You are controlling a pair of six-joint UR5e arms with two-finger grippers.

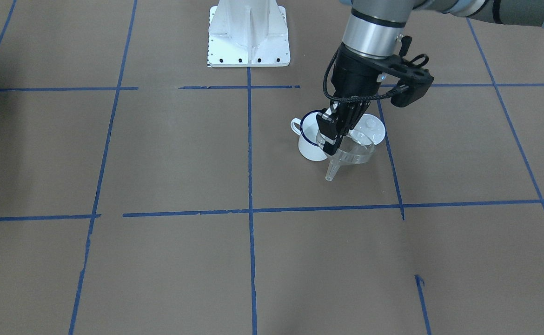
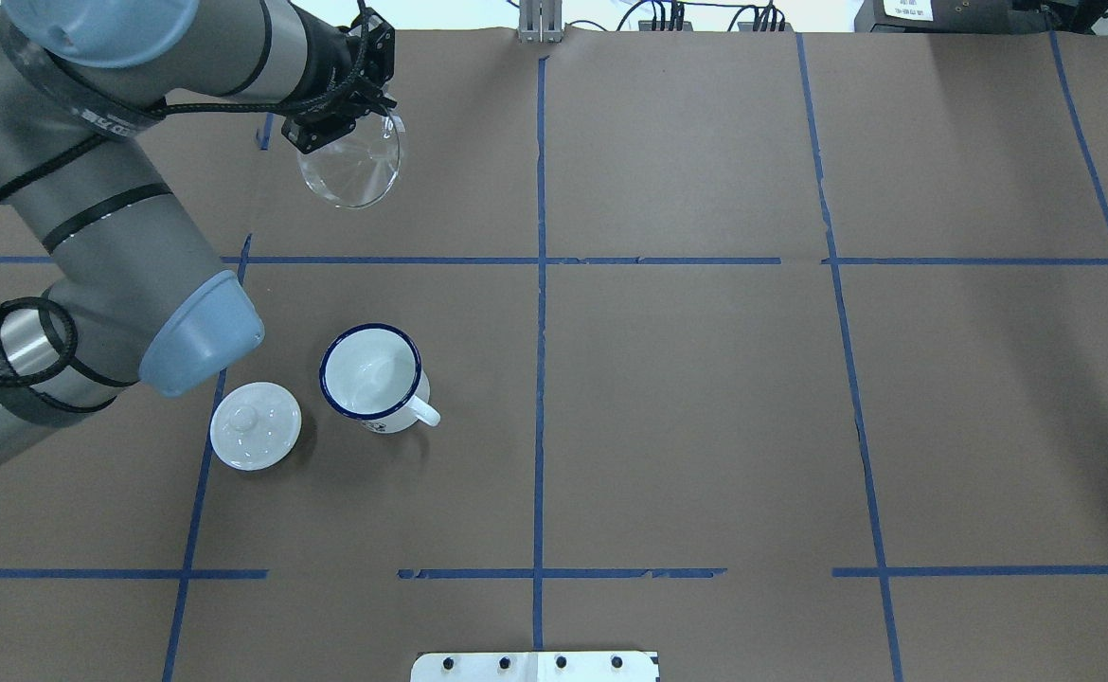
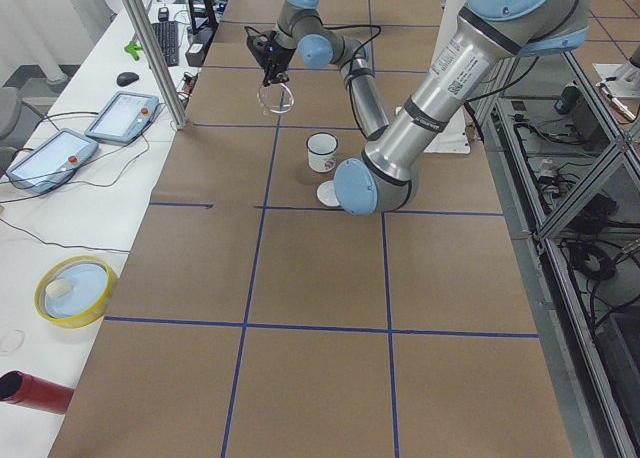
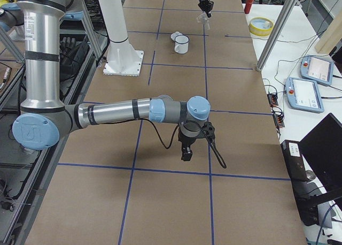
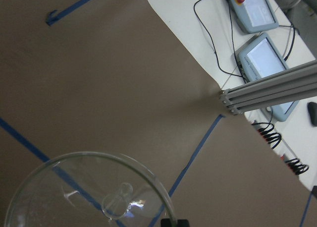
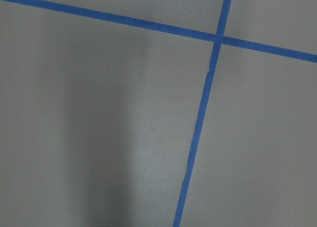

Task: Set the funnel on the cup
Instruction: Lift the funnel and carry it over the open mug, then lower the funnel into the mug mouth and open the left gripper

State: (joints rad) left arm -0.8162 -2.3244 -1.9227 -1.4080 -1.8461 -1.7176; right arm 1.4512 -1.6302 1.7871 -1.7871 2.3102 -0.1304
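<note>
My left gripper (image 2: 319, 140) is shut on the rim of the clear funnel (image 2: 352, 168) and holds it in the air, mouth up and spout down, over the far part of the table. In the front-facing view the gripper (image 1: 330, 145) and funnel (image 1: 348, 156) overlap the cup. The white mug with a blue rim (image 2: 371, 374) stands upright on the table, nearer the robot than the funnel, handle to the right. The left wrist view shows the funnel (image 5: 74, 187) from above. My right gripper (image 4: 186, 150) shows only in the exterior right view, low over the table; I cannot tell whether it is open.
A flat white lid with a knob (image 2: 256, 426) lies just left of the mug. The robot's base plate (image 2: 535, 666) is at the near edge. A metal post (image 3: 150, 48) and teach pendants (image 3: 120, 115) stand beyond the table's far edge.
</note>
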